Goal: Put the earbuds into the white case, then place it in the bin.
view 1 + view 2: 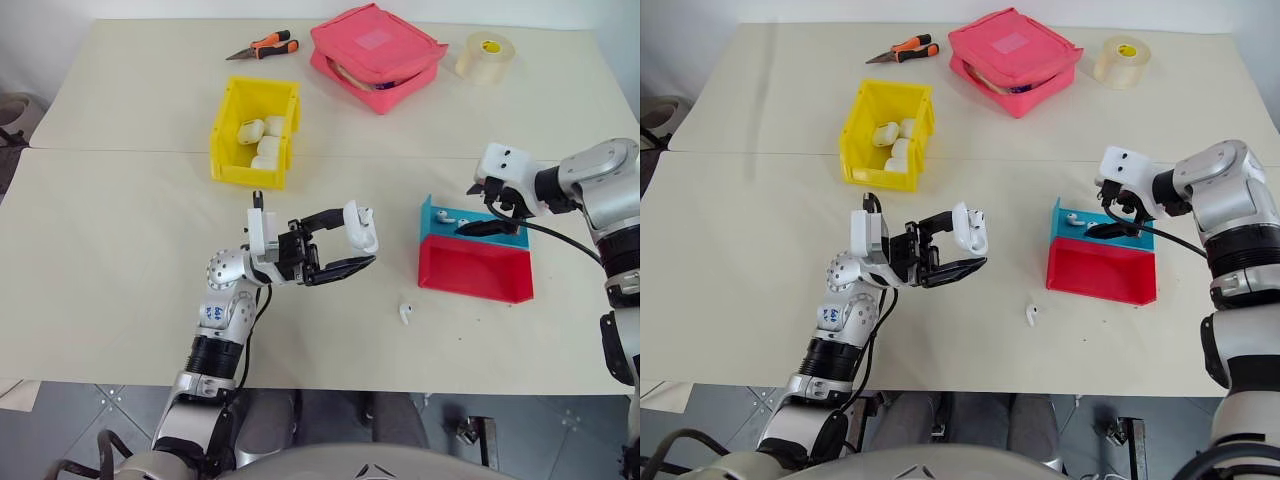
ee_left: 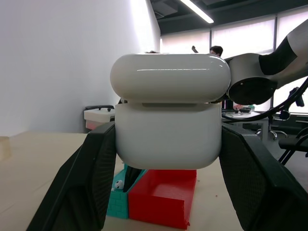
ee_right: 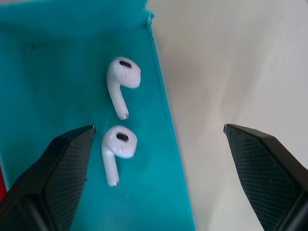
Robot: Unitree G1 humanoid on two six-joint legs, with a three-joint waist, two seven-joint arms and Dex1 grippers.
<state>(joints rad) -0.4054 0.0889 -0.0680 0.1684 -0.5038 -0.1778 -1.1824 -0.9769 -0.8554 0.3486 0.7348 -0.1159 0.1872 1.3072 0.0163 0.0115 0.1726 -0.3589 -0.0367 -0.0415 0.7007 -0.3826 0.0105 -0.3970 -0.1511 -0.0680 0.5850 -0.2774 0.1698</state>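
left pincer holds the white case while the right pincer comes over the earbuds

the left pincer (image 1: 345, 247) is pinching the white case (image 1: 361, 226) above the desk (image 1: 120, 230), lid ajar, probably so it can receive earbuds. the right pincer (image 3: 159, 144) is spread wide over the blue tray (image 3: 38, 62), where two earbuds (image 3: 118, 91) lie. one more earbud (image 1: 405, 313) lies on the desk, at 7 o'clock from the red tray (image 1: 475, 270). the bin (image 1: 230, 160), at 11 o'clock from the case, already holds other cases.
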